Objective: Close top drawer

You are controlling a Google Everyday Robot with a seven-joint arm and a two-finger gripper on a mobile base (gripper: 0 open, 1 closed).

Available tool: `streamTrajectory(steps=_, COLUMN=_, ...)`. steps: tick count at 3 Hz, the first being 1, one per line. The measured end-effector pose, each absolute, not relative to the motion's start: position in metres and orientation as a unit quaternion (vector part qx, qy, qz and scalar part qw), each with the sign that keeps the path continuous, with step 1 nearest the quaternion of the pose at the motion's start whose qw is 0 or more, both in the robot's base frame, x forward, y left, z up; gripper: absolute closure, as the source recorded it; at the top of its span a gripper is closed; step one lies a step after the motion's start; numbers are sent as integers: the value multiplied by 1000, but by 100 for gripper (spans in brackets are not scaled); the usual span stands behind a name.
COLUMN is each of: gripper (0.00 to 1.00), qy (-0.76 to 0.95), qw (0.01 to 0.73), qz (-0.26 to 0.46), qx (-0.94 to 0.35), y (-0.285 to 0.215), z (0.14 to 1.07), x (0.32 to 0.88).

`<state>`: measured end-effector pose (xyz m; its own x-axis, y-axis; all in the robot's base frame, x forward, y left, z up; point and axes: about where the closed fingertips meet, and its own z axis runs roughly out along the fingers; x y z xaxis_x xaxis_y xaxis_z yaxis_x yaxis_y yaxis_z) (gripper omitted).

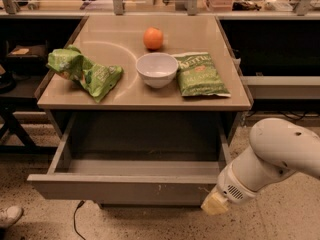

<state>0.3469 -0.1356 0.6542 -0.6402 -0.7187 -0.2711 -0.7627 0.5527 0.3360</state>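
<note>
The top drawer (120, 189) is pulled out from under the tan table (125, 96), and its grey inside looks empty. Its flat front faces me, with small pale scratch marks right of centre. My white arm (280, 154) comes in from the right. My gripper (215, 204), seen as a pale yellowish tip, is low at the right end of the drawer front, just in front of it. I cannot tell whether it touches the front.
On the table top lie a crumpled green bag (82, 71), a white bowl (156, 69), an orange (153, 38) and a flat green chip bag (200, 74). A cable (76, 219) trails on the speckled floor. A shoe (9, 216) is at the lower left. Dark shelving flanks the table.
</note>
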Motion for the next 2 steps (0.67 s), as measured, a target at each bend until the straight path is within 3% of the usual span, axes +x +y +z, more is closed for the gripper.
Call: streamTrajectory(steps=2, gripper=100, qy=878, qw=54, qz=214, qx=-424, y=-135, z=646, x=365)
